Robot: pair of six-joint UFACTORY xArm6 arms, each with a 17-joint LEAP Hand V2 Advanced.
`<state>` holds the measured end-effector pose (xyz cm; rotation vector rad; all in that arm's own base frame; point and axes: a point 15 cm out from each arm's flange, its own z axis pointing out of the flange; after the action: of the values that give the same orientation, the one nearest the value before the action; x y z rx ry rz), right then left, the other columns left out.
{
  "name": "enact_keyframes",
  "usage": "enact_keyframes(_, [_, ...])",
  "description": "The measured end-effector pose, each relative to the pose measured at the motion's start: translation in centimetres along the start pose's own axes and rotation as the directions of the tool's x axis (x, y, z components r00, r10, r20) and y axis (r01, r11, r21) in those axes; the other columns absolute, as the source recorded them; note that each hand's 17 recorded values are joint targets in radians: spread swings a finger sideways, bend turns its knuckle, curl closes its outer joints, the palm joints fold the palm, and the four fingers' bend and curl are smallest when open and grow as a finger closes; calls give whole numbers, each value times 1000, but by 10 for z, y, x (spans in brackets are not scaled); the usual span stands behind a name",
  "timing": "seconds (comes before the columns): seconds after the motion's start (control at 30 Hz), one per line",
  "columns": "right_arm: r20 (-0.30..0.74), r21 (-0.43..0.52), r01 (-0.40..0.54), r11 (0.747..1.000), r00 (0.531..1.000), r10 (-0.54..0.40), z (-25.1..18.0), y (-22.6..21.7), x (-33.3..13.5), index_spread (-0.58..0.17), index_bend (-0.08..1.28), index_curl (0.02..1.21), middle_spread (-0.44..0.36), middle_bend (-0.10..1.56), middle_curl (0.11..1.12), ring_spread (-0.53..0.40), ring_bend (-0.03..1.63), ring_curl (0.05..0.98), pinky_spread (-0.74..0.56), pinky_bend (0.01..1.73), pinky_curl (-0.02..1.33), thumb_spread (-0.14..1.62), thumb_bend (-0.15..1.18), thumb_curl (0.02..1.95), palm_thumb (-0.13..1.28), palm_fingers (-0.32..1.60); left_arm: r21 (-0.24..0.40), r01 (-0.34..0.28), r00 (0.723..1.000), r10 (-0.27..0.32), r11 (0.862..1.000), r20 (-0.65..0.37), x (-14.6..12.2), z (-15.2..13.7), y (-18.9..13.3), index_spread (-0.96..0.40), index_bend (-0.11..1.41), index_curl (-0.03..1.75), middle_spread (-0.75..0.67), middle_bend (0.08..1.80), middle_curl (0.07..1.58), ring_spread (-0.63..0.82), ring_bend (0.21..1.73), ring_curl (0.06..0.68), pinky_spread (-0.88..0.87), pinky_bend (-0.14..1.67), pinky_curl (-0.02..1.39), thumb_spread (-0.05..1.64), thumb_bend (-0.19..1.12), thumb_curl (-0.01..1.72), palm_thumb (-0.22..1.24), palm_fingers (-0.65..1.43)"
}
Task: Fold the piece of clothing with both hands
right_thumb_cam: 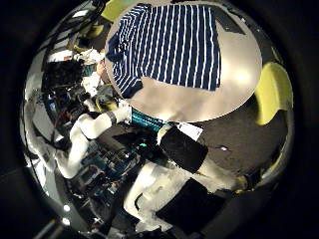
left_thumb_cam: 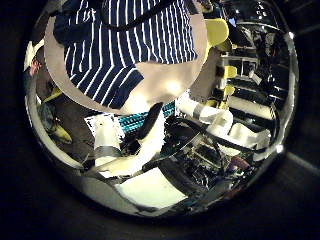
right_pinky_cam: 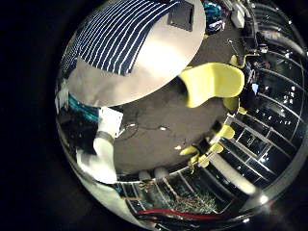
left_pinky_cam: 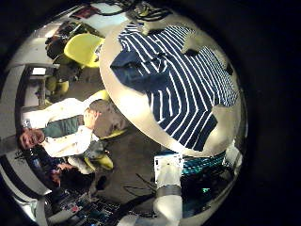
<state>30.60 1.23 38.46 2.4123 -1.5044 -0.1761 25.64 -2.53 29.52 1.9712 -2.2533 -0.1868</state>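
Hands above striped shirt [right_thumb_cam: 169,48] on table [right_thumb_cam: 234,85].

A dark blue shirt with thin white stripes [right_thumb_cam: 169,47] is lying spread flat on the round, pale table [right_thumb_cam: 214,98]. A yellow chair [right_thumb_cam: 275,90] is standing beside the table.

No text, label, number or sign can be read anywhere in these views.
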Motion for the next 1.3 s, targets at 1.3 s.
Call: enact_keyframes(1.3, [49,-93,-62,994,997,67,28,-9,20,-341,179,354,-35,229,377,77,502,206,384,318,227,1322,-14,281,470,403,-173,-215,936,253,961,246,16,113,-7,84,150,345,274,192,371,378,764,186,408,490,326,859,-35,304,83,45])
